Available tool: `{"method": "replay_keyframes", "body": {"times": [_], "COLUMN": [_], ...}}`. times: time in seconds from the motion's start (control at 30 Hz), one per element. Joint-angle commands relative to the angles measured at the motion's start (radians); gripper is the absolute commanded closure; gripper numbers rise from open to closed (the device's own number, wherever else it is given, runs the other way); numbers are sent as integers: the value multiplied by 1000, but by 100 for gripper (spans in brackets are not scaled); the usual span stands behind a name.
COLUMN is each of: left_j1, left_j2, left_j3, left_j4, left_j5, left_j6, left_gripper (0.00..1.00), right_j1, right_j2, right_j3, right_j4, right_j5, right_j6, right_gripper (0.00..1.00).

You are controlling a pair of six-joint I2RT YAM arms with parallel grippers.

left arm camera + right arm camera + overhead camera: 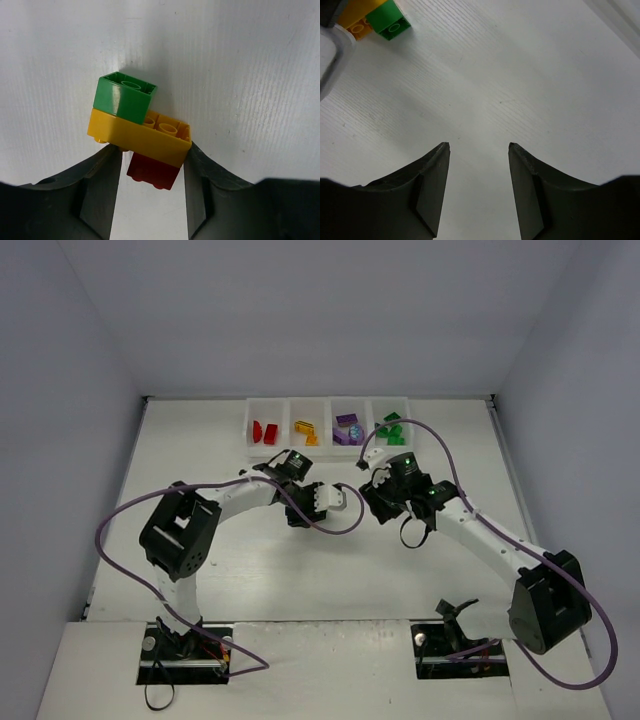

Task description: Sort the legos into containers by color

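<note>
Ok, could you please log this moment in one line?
left gripper: astride green-yellow-red clump, grip unclear | right gripper: open, empty | containers: colour-sorted legos inside

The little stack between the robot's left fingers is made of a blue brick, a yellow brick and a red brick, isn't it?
Not quite: none of the bricks is blue. The stack between the fingers of the left gripper is made of a green brick, a yellow brick and a red brick. The left wrist view shows it.
</note>
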Motion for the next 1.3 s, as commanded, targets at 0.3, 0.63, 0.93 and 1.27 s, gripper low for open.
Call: {"method": "replay_keyframes", "body": {"times": [0.3,0.63,0.93,1.27], "left_j1": [6,5,1,-6], "left_j2": [-419,-657,-698,-715], "left_j3": [-258,-384,-398,-403], "left_j4": [440,599,639,662], "left_j5": [-87,-141,-153,-135], "left_j6": [-261,-427,-494,-528], "left_gripper": [81,81,81,81], "right_j1": [-84,-72,35,104], "right_j2": [-52,22,105,179], "right_j3": [191,417,472,457], "right_j4": [14,60,149,257], "right_j5": [-93,-311,-320,-331], "right_j6": [227,509,675,761], "right_gripper": [62,49,44,41]}}
